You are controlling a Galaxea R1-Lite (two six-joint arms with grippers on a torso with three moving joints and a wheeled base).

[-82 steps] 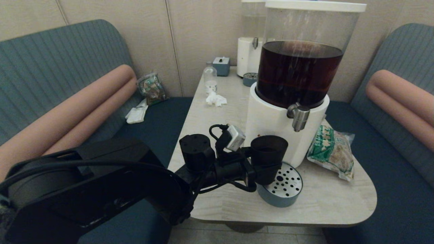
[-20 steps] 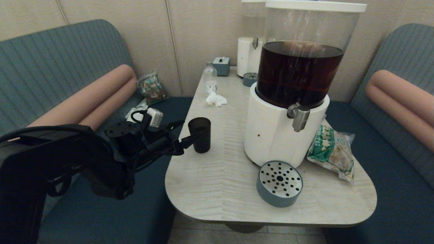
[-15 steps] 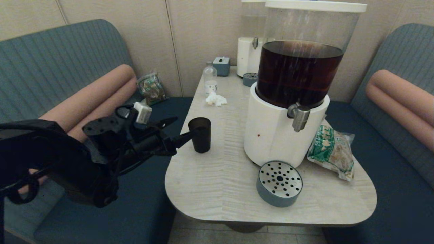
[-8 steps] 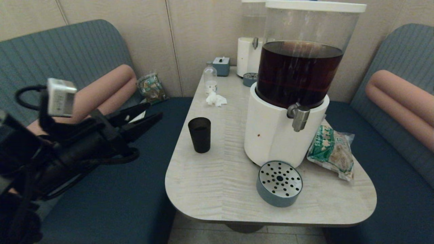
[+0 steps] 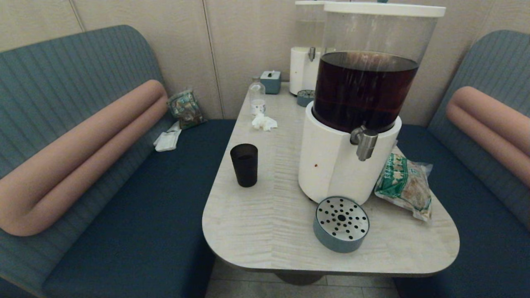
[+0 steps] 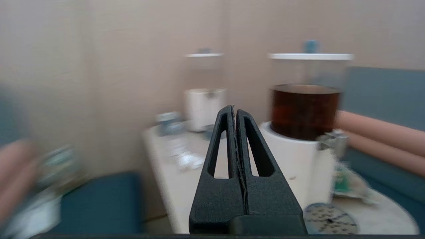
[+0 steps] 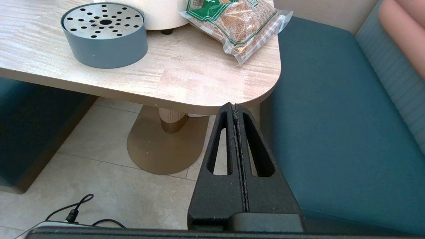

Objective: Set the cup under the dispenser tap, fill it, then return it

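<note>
The cup [image 5: 244, 164] stands upright on the desk [image 5: 265, 223], near the desk's left edge and well apart from the white-based dispenser [image 5: 339, 165] with the dark brown drink. I see a little dark liquid inside the cup. It is not under the dispenser tap [image 5: 364, 142]; the tap hangs free above the desk, and the round drip tray [image 5: 341, 224] with holes lies in front of the dispenser base, a little toward me.

My left gripper [image 6: 235, 109] does not show in the head view. In its own wrist view the two jaws are pressed together with nothing between them, and they point level toward the desk from a distance. The cup does not show in that view, so I hold nothing and I am clear away from the cup. Past the jaws I see the dark dispenser, its tap, and the pale dispenser [image 6: 204, 106] behind it, all blurred.

My right gripper [image 7: 235, 107] is parked low beside the desk's near right corner, over the tiled floor [image 7: 99, 159]. Its jaws are also closed tight and empty. Above it on the desk lie the drip tray and a green bag of grains [image 7: 232, 20].

Farther back on the desk stand a small clear bottle [image 5: 257, 97] and a crumpled tissue [image 5: 263, 121].
</note>
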